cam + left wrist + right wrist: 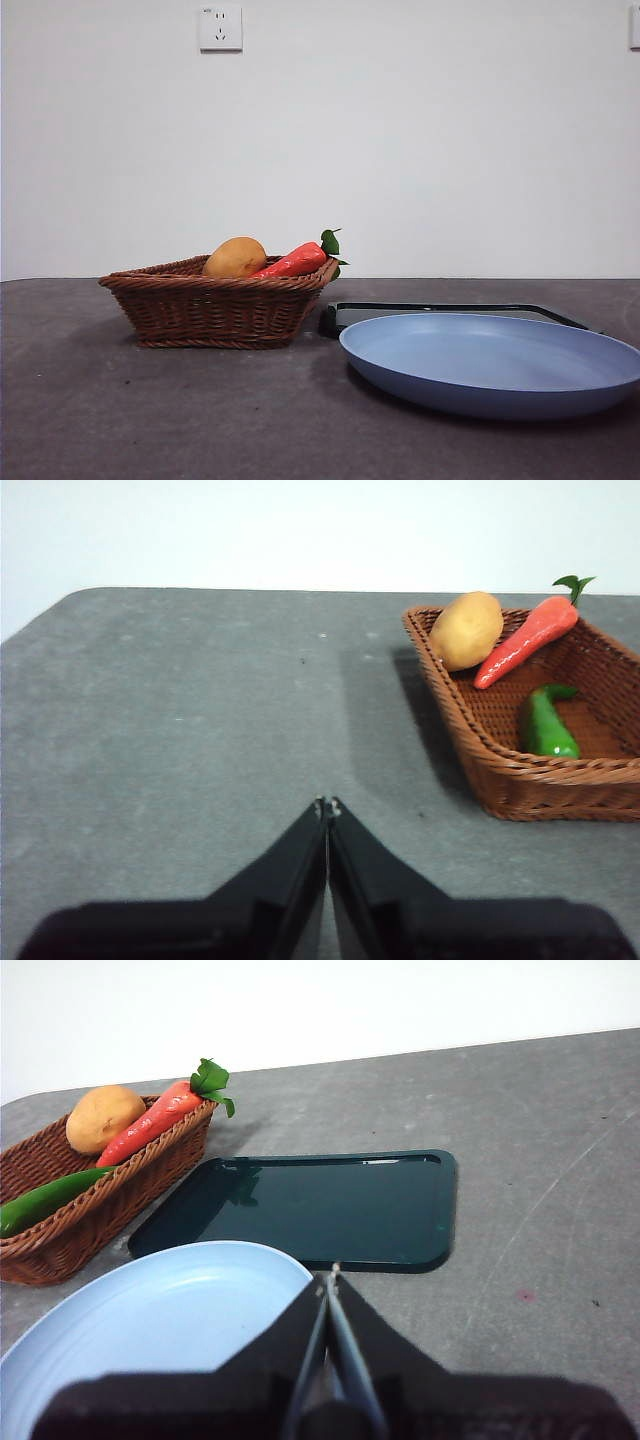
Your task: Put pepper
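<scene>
The green pepper lies inside the brown wicker basket, beside a red-orange vegetable with green leaves and a potato. It also shows in the right wrist view. In the front view the basket hides the pepper. My left gripper is shut and empty over bare table, apart from the basket. My right gripper is shut and empty over the near edge of the blue plate. Neither arm shows in the front view.
A dark green tray lies flat to the right of the basket; it shows behind the blue plate in the front view. A wall stands behind the grey table.
</scene>
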{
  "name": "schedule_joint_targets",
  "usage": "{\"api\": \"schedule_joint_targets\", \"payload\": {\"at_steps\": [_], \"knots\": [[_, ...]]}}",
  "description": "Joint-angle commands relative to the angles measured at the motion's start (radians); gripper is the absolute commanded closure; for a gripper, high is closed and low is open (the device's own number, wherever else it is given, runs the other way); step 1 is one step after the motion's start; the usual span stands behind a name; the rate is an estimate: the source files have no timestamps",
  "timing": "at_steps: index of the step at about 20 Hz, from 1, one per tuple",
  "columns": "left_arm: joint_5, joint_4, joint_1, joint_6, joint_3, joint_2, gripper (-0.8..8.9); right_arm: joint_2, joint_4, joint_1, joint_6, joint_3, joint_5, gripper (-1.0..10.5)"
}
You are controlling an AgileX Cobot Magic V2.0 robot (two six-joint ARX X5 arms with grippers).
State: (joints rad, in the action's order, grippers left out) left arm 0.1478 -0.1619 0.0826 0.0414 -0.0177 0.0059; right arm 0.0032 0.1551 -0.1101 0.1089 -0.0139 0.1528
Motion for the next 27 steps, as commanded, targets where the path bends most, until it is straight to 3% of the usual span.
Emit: {"api": "schedule_joint_targets", "payload": {"at_steps": [1, 5, 9, 13, 16, 21, 27], "knots": [[0.019, 0.02, 0.003, 0.063, 0.01, -0.005, 8.06, -0.003, -0.003, -0.001, 0.008, 0.006, -0.002, 9.4], [0.073, 0.029, 0.003, 0.165, 0.01, -0.005, 8.06, -0.003, -0.023, -0.002, 0.038, 0.005, -0.001, 9.4], [0.145, 0.042, 0.003, 0.232, 0.01, -0.005, 8.07, -0.003, -0.071, -0.002, 0.167, 0.005, 0.005, 9.4], [0.196, 0.09, 0.003, 0.352, -0.001, -0.005, 8.07, 0.003, -0.11, -0.002, 0.299, -0.023, 0.004, 9.4], [0.214, 0.053, 0.003, 0.421, -0.043, -0.004, 8.07, 0.026, -0.11, -0.002, 0.307, -0.069, 0.004, 9.4], [0.226, -0.013, 0.003, 0.422, -0.138, 0.003, 8.07, 0.114, -0.101, -0.002, 0.302, -0.187, 0.005, 9.4], [0.282, -0.086, 0.003, 0.347, -0.289, 0.126, 8.07, 0.295, 0.044, -0.002, 0.224, -0.399, 0.048, 9.4]]}}
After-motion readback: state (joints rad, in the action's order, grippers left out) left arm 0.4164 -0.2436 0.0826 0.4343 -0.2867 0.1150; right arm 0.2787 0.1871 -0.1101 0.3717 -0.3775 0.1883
